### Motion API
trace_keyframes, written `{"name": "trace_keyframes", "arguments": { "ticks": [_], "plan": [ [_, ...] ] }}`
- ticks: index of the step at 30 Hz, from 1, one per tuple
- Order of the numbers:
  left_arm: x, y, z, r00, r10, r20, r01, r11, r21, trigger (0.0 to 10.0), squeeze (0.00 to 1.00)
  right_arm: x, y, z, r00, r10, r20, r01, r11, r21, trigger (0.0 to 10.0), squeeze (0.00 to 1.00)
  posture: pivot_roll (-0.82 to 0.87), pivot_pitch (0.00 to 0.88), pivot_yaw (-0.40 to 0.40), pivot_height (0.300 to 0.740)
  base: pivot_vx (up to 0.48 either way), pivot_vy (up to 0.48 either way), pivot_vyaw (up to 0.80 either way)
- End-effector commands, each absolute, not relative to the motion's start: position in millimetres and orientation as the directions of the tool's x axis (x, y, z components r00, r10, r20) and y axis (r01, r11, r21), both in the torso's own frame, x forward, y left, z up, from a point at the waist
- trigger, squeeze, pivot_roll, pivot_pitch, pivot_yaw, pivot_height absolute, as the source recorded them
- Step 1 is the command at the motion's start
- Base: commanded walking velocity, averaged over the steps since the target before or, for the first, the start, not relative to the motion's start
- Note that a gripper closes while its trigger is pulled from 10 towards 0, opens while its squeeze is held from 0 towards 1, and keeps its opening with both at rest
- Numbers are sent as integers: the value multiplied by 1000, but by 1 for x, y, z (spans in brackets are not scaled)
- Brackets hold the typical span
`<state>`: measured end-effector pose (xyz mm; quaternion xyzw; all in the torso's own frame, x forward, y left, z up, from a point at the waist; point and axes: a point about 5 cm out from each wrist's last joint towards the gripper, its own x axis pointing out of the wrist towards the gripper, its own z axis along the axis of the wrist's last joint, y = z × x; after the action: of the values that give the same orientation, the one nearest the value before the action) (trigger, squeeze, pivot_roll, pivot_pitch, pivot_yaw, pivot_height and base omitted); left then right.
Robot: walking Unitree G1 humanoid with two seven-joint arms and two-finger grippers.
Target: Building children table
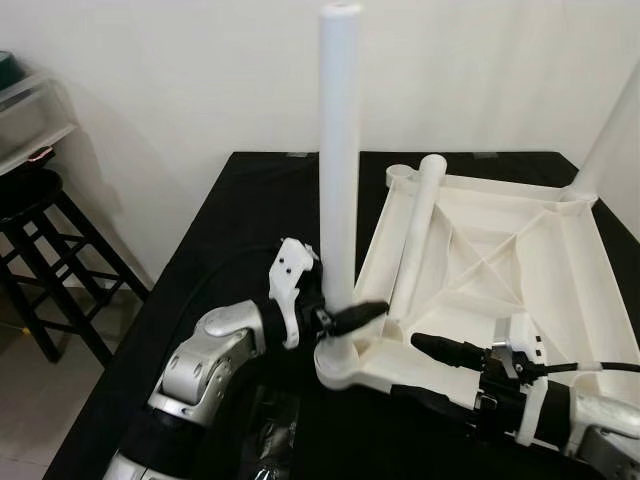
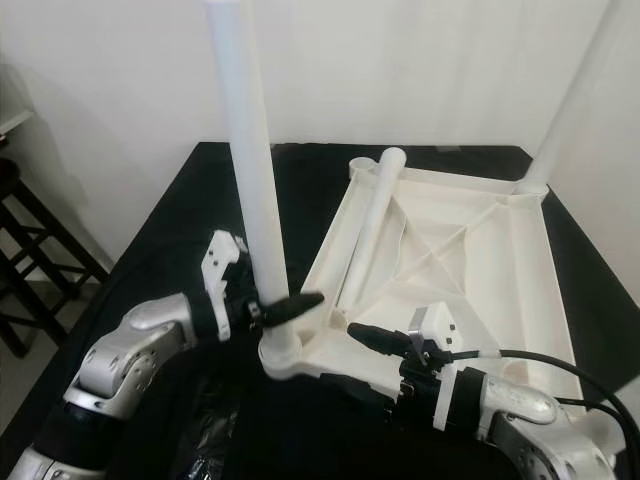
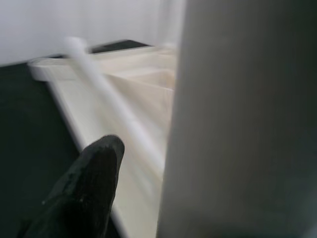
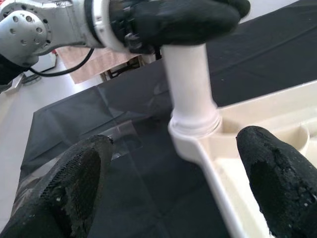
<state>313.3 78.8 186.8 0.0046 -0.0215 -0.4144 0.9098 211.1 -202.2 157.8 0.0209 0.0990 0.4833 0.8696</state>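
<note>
The left gripper [image 1: 345, 318] has its black fingers [image 3: 84, 193] open beside the upright white table leg [image 1: 338, 150], low down just above the corner socket [image 1: 338, 362] of the upturned white tabletop [image 1: 500, 250]. The leg stands straight up in that socket, at the tabletop's corner nearest the robot's left arm. The right gripper [image 1: 440, 365] sits at the tabletop's near edge, beside the socket, with its two fingers [image 4: 277, 178] spread wide apart and nothing between them; in the right wrist view they frame the socket and the foot of the leg without touching either. One of these fingers reaches over the tabletop's ribbed underside.

A second white leg [image 1: 418, 235] lies loose across the tabletop, running from near the first leg's socket toward the far corner. A third leg [image 2: 575, 95] stands upright in the tabletop's far corner on the robot's right. The tabletop rests on a black cloth-covered surface [image 1: 230, 230]. Off that surface, beyond the tabletop's left side, a dark wooden stool [image 1: 45, 260] stands against the white wall.
</note>
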Motion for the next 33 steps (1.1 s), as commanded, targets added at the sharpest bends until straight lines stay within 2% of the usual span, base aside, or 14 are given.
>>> {"name": "trace_keyframes", "arguments": {
  "ticks": [1, 2, 3, 4, 5, 7, 8, 9, 12, 22, 23, 30, 31, 33],
  "plan": [
    [319, 88, 183, 725, -689, 7, 688, 725, 45, 10000, 263, 210, -199, 158, 504, 852, -144, -841, 521, 144, 10000, 0, -61, 55, 26, 740, 0, 0, 0],
    [326, 94, 180, 791, -611, -13, 611, 789, 73, 10000, 0, 210, -199, 158, 504, 852, -143, -841, 522, 145, 10000, 0, -61, 55, 26, 740, 0, 0, 0],
    [332, 103, 176, 859, -509, -53, 512, 852, 112, 10000, 0, 210, -199, 158, 505, 851, -142, -840, 523, 145, 10000, 0, -62, 54, 26, 740, 0, 0, 0],
    [332, 103, 176, 859, -509, -53, 512, 852, 112, 10000, 0, 210, -199, 158, 505, 851, -142, -840, 523, 145, 10000, 0, -62, 54, 26, 740, 0, 0, 0],
    [338, 113, 171, 908, -410, -87, 419, 896, 149, 10000, 0, 210, -199, 158, 505, 851, -142, -840, 523, 147, 10000, 0, -61, 53, 26, 740, 0, 0, 0],
    [338, 113, 171, 908, -410, -87, 419, 896, 149, 10000, 0, 210, -199, 158, 505, 851, -142, -840, 523, 147, 10000, 0, -61, 53, 26, 740, 0, 0, 0],
    [343, 121, 168, 940, -323, -108, 338, 923, 182, 10000, 0, 210, -199, 158, 505, 851, -142, -839, 523, 148, 10000, 0, -61, 53, 27, 740, 0, 0, 0],
    [343, 121, 168, 940, -323, -108, 338, 923, 182, 10000, 0, 210, -199, 158, 505, 851, -142, -839, 523, 148, 10000, 0, -61, 53, 27, 740, 0, 0, 0],
    [352, 129, 171, 974, -203, -103, 221, 949, 223, 10000, 0, 210, -199, 157, 506, 851, -142, -838, 524, 150, 10000, 0, -65, 47, 31, 740, 0, 0, 0],
    [360, 121, 177, 985, -160, -64, 172, 942, 290, 10000, 0, 210, -200, 156, 509, 849, -145, -836, 527, 152, 10000, 0, -68, 44, 32, 740, 0, 0, 0],
    [360, 120, 175, 987, -148, -66, 161, 942, 295, 0, 0, 210, -199, 156, 509, 848, -145, -836, 528, 152, 10000, 0, -71, 40, 36, 740, 0, 0, 0],
    [361, 118, 167, 988, -133, -80, 150, 949, 276, 0, 0, 209, -199, 156, 510, 848, -143, -835, 528, 154, 10000, 0, -69, 42, 35, 740, 0, 0, 0],
    [360, 114, 168, 980, -187, -69, 198, 958, 207, 0, 0, 210, -199, 156, 509, 849, -142, -836, 527, 154, 10000, 0, -66, 43, 34, 740, 0, 0, 0],
    [360, 112, 169, 975, -215, -61, 222, 958, 182, 0, 0, 210, -199, 156, 509, 849, -141, -836, 527, 154, 10000, 0, -66, 43, 34, 740, 0, 0, 0]
  ]
}}
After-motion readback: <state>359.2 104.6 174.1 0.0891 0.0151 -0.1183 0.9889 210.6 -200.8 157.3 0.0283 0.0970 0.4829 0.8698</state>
